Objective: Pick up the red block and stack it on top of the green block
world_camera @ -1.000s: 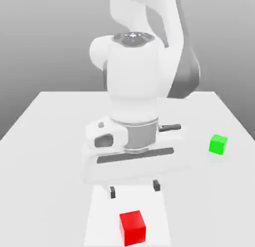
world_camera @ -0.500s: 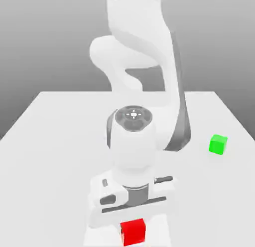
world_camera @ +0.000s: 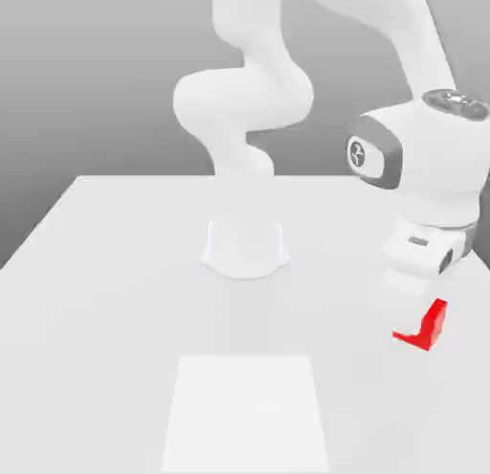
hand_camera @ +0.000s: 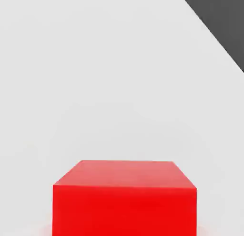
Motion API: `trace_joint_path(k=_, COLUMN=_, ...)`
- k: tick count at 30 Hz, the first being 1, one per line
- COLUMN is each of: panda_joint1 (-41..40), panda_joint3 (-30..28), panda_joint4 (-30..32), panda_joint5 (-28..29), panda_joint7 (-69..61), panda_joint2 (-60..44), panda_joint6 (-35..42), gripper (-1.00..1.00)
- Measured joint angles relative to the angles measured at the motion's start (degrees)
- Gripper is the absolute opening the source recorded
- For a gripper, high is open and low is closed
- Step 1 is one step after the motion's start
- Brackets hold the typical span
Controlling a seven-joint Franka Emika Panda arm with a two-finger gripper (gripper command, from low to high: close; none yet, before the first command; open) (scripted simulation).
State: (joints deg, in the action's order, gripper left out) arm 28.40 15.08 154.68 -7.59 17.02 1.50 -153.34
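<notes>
Tool (world_camera: 417,314) grips the red block (world_camera: 434,326) above the table (world_camera: 115,328).

No readable text
No letters, numbers, brands or signs can be read; the arm (world_camera: 435,161) carries a small round emblem (world_camera: 358,154) on its dark-rimmed joint, its mark too small to make out.

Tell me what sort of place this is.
Probably a simulated robot test scene: a white arm over a plain pale table, a bare grey backdrop, and a bright red block at the gripper.
</notes>
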Motion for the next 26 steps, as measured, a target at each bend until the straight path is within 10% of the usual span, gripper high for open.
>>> trace_joint_path(k=10, panda_joint1=20.0, panda_joint3=11.0, panda_joint4=10.0, panda_joint5=-5.3, panda_joint7=-11.4, panda_joint2=11.2, panda_joint6=0.7, gripper=-1.0)
trace_joint_path(k=26, panda_joint1=11.9, panda_joint3=15.2, panda_joint4=10.1, panda_joint5=20.3, panda_joint7=5.8, panda_joint2=-3.4, panda_joint6=-11.5, gripper=-1.0)
